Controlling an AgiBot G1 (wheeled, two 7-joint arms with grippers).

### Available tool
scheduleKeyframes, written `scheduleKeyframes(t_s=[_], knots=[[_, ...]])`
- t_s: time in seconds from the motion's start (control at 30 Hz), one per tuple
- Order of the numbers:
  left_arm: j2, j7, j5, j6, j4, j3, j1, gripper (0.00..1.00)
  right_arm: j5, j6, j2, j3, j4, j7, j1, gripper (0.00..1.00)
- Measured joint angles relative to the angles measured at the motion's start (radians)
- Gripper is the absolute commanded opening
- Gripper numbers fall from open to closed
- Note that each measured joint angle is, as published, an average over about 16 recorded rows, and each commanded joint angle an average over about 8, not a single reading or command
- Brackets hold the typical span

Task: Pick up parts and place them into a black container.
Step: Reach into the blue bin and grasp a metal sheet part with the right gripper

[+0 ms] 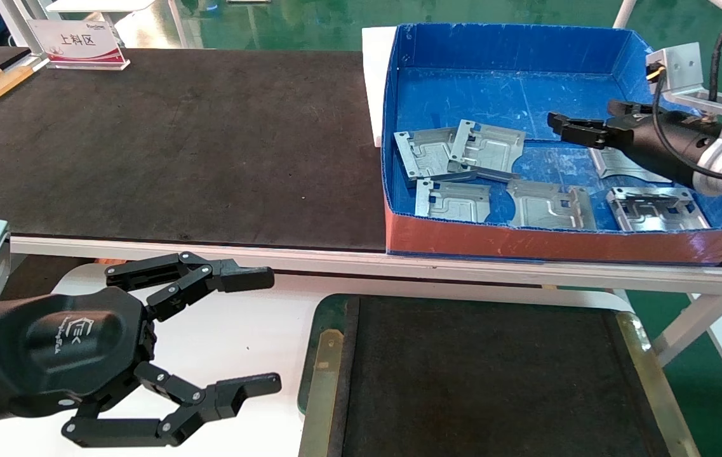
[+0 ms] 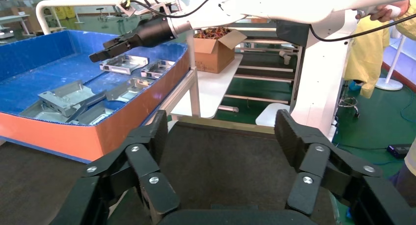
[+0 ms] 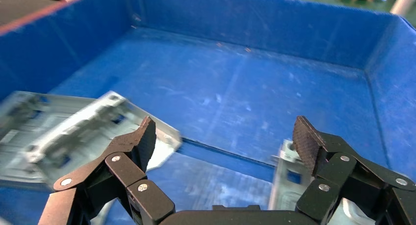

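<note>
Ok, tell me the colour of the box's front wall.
Red-orange front wall; the box is blue inside. Head view shows it best.

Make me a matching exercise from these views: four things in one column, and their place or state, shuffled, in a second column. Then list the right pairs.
Things:
1. right gripper
2. left gripper
3. black container
4. parts

Places or states:
A. lying in the blue box
B. open, above the blue box floor, holding nothing
C. open, low, beside the tray's left rim
D. below the table edge, no part inside

Pairs: 1-B, 2-C, 3-D, 4-A
</note>
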Motion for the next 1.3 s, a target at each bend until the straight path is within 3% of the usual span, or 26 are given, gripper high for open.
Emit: scheduleKeyframes(t_s=[0.7,0.73,0.97,1.0,1.3], knots=[[0.000,0.000,0.000,0.000,0.000,0.000,0.000,1.00,-0.101,0.085,-0.092,-0.068,-0.253,0.120,0.131,0.99],[0.000,0.000,0.000,0.000,0.000,0.000,0.000,1.00,-0.103,0.086,-0.093,-0.070,-0.258,0.123,0.133,0.92],[0.000,0.000,0.000,0.000,0.000,0.000,0.000,1.00,-0.122,0.089,-0.099,-0.083,-0.284,0.132,0.144,0.06],[0.000,0.000,0.000,0.000,0.000,0.000,0.000,1.00,-0.124,0.089,-0.099,-0.085,-0.287,0.133,0.145,0.00],[0.000,0.000,0.000,0.000,0.000,0.000,0.000,1.00,-0.138,0.086,-0.099,-0.094,-0.297,0.134,0.151,0.00]])
